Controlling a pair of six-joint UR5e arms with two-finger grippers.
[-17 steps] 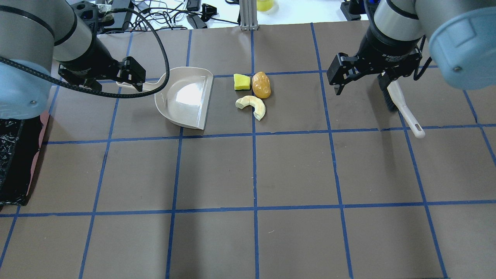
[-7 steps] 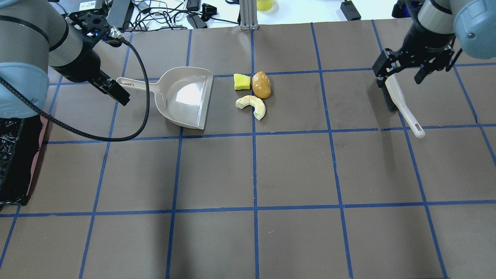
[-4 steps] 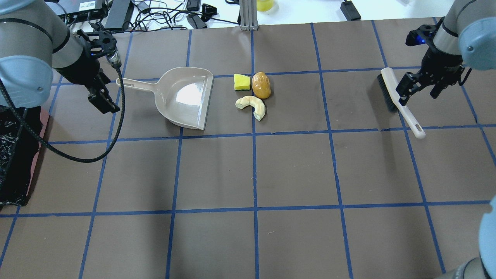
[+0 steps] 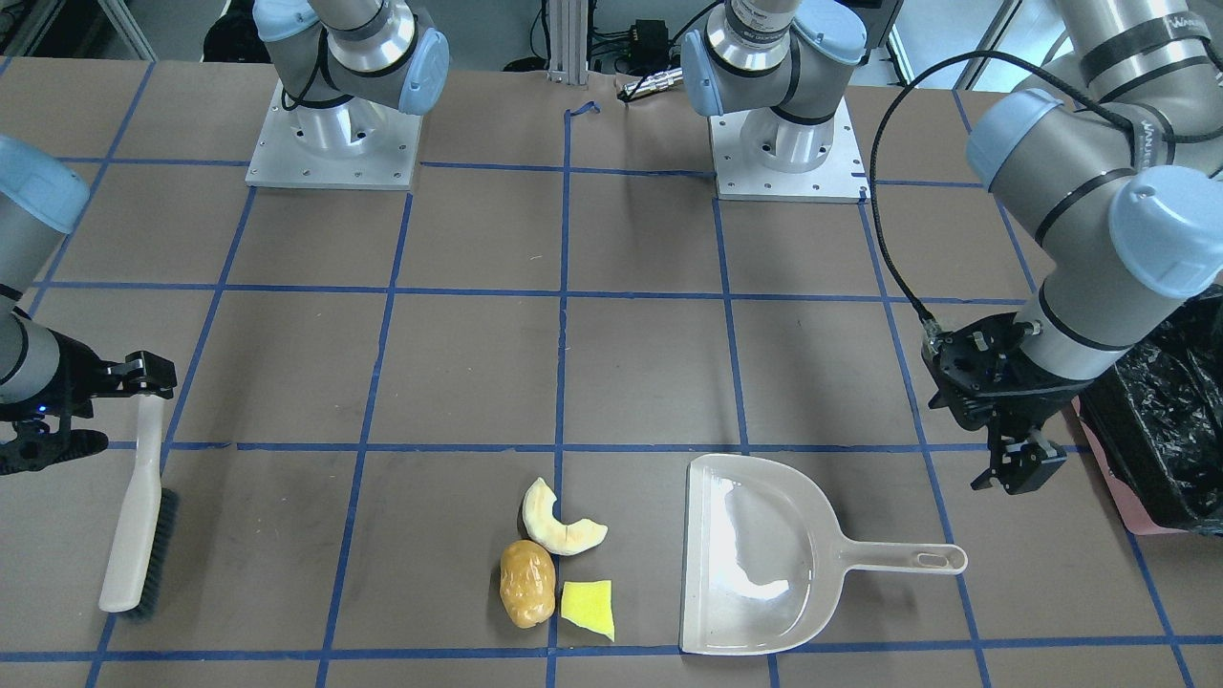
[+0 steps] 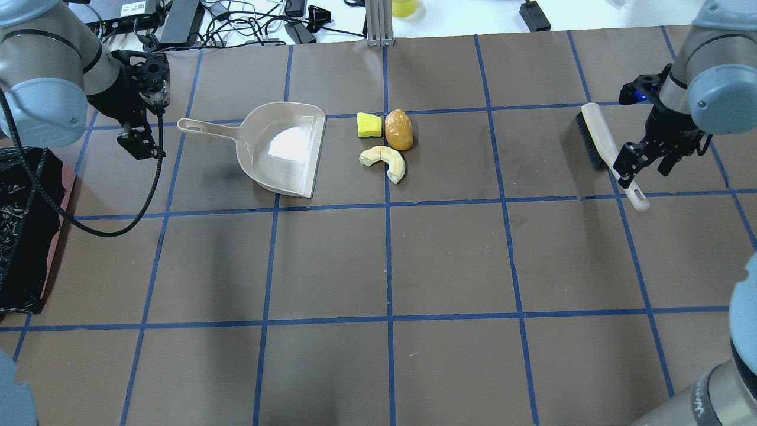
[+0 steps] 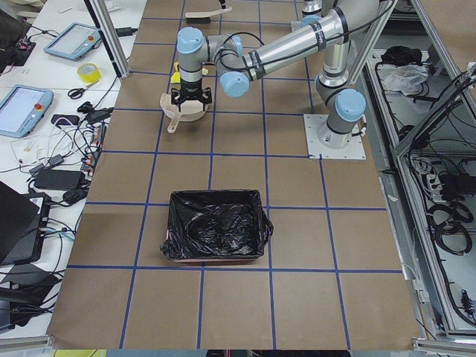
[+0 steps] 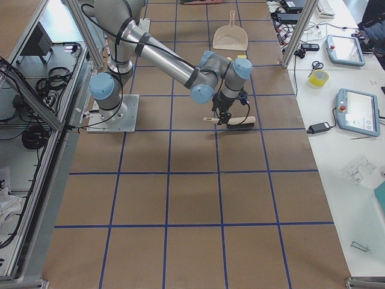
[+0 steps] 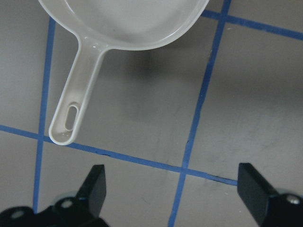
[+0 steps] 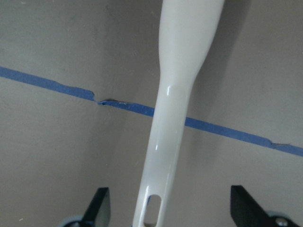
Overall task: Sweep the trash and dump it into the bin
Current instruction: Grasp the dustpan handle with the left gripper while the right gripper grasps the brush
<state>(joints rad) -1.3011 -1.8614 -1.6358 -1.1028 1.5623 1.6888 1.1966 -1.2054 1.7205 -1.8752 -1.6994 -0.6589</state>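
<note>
The trash lies together at the far middle: a pale melon-rind slice (image 5: 384,162) (image 4: 559,521), an orange-brown potato lump (image 5: 399,129) (image 4: 527,582) and a yellow wedge (image 5: 369,125) (image 4: 588,609). The bin (image 5: 18,236) (image 6: 216,227), pink with a black bag, stands at the left edge. A beige dustpan (image 5: 284,148) lies left of the trash. My left gripper (image 5: 139,139) (image 8: 171,177) is open and empty, just beyond the handle's end (image 8: 78,101). My right gripper (image 5: 644,161) (image 9: 170,196) is open, with its jaws still above the white brush's handle (image 9: 175,104) (image 5: 630,189).
The brush's black bristles (image 5: 585,142) face the trash. A metal post (image 5: 376,23) and cables (image 5: 236,23) sit beyond the table's far edge. The two arm bases (image 4: 330,134) (image 4: 783,143) stand on the robot's side of the table.
My left gripper drew back from over the dustpan handle to its left and turned. My right gripper moved from the brush head, out to the right, then over the brush handle. The trash has not moved.
</note>
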